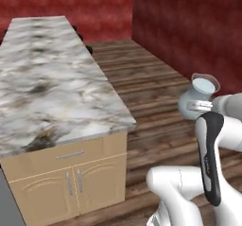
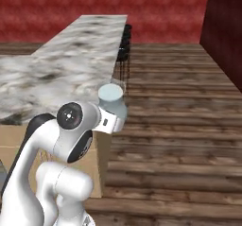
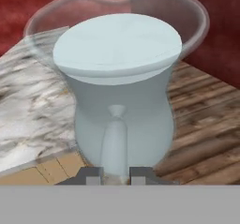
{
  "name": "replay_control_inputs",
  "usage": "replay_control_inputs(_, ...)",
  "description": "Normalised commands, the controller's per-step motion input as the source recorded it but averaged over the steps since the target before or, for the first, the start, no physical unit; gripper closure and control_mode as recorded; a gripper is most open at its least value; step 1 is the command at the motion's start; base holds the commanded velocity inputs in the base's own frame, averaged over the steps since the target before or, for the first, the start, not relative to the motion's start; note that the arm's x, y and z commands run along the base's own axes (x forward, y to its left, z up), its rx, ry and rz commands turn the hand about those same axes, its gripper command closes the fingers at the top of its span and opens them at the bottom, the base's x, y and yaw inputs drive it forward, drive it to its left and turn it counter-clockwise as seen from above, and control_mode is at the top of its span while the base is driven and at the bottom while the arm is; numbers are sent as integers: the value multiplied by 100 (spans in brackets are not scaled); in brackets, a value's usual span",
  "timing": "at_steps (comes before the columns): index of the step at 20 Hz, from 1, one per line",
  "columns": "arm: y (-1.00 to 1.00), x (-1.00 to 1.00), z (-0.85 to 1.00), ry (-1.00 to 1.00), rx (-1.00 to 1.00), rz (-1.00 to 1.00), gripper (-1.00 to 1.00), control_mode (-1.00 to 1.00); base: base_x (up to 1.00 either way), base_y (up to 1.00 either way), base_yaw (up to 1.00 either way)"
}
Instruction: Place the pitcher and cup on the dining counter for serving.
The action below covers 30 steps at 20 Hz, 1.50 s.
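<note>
In the left base view, a long marble counter (image 1: 52, 88) fills the left side; it is grey and white with dark veins; it sits on pale wooden cabinets (image 1: 71, 180) with little silver handles; at the far end of the counter, something small and black (image 1: 89, 47) peeks out beside it, too small to tell what it is. A brown wooden floor (image 1: 146, 88) lies to the right of the counter; red walls (image 1: 184, 26) stand behind. Far to the right, the pitcher (image 1: 198, 97) is up in the air above the floor, well apart from the counter; it is pale blue-grey and see-through, with a round belly and a wide rim; it stands upright. The gripper (image 1: 198, 106) pinches it by the handle side, with the white arm (image 1: 210, 159) below it.

In the right base view, the counter runs from the left toward the back; black bar stools (image 2: 125, 43) stand along its right edge. The pitcher sits in the middle, just past the near corner of the counter, held off the ground.

In the hand view, the counter lies at the left; the pitcher is very near and big in the middle; its thin handle (image 3: 115, 143) goes down between the two dark finger tips (image 3: 91, 176); the jaws are narrow and squeezed on that handle.
</note>
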Motion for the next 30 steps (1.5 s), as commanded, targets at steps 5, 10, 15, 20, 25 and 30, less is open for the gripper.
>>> replay_control_inputs(5, 0, 0, 0, 0, 0, 0, 100, 100, 100, -100, 16)
replay_control_inputs(10, 0, 0, 0, 0, 0, 0, 100, 100, 100, -100, 15)
replay_control_inputs(15, 0, 0, 0, 0, 0, 0, 100, 100, 100, -100, 13)
replay_control_inputs(20, 0, 0, 0, 0, 0, 0, 100, 100, 100, -96, 16)
replay_control_inputs(25, 0, 0, 0, 0, 0, 0, 100, 100, 100, -59, 45)
replay_control_inputs(30, 0, 0, 0, 0, 0, 0, 100, 100, 100, -32, 64)
